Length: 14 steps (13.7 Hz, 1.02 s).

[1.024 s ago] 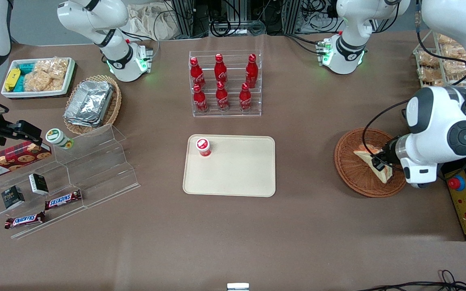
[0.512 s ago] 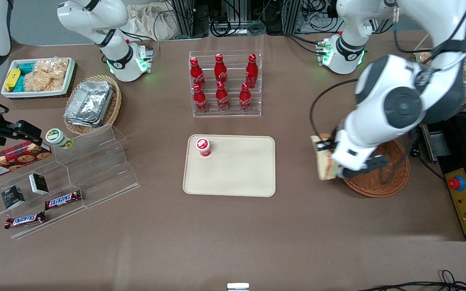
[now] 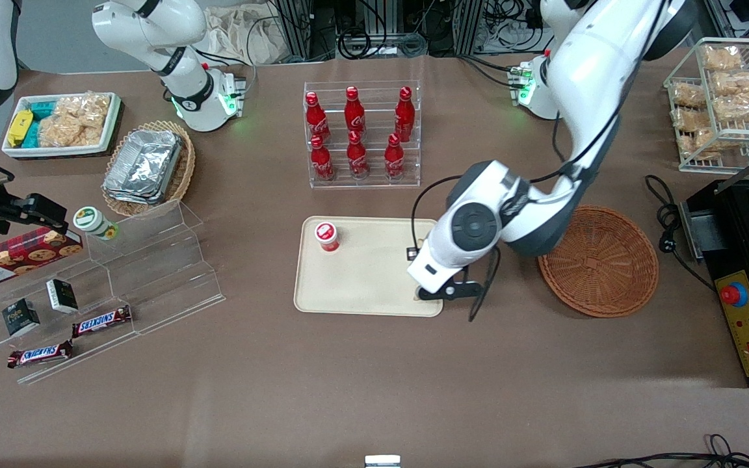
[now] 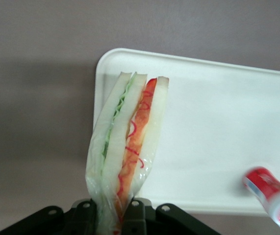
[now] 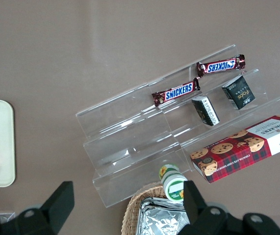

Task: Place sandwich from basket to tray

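Sandwich (image 4: 127, 147) clamped in gripper (image 4: 114, 215) above tray (image 4: 213, 142) corner, bare surface toward red-capped cup (image 4: 272, 196).

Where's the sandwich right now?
The sandwich is out of the basket, pinched in the left arm's claw. It hangs over the tray at a corner on the basket's side, apart from the red-capped bottle.

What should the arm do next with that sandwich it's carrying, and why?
Probably move a little farther in over the tray, then lower. The gripper is shut on the sandwich, which hangs over the tray's corner and rim, only slightly over bare table. The basket holds nothing now, and the red-capped bottle stands well clear.
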### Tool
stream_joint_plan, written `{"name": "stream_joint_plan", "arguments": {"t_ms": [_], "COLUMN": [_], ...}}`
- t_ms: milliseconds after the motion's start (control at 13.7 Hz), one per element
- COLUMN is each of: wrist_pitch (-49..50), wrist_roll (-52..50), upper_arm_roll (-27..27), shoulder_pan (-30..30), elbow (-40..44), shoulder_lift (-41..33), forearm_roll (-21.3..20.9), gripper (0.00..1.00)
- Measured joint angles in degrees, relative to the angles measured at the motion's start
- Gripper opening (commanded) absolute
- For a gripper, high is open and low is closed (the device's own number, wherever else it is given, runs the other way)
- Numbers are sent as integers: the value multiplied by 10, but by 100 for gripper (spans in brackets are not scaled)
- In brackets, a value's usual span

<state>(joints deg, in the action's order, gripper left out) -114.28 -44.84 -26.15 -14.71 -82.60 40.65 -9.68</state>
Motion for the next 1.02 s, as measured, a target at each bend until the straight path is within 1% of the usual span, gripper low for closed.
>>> {"name": "stream_joint_plan", "arguments": {"t_ms": [73,146,220,293,366,439,805,878,1024], "wrist_pitch": [-14,-24,-28,-29,-29,-29,-26,-13,44], "wrist_roll": [-16,-23,-25,-25,-28,-36,-59,-59,-61], "upper_arm_roll": [0,0,0,0,1,1,1,1,2], "shoulder_pan": [-8,-12,-12,-12,-12,-12,-9,-9,-6], "elbow": [2,4,6,7,8,8,33,38,44], "shoulder_lift": [17,30,39,45,48,50,37,24,-14], "forearm_roll": [-13,-18,-21,-23,-23,-23,-23,-23,-23], "gripper": [0,8,12,25,83,100,100,100,100]}}
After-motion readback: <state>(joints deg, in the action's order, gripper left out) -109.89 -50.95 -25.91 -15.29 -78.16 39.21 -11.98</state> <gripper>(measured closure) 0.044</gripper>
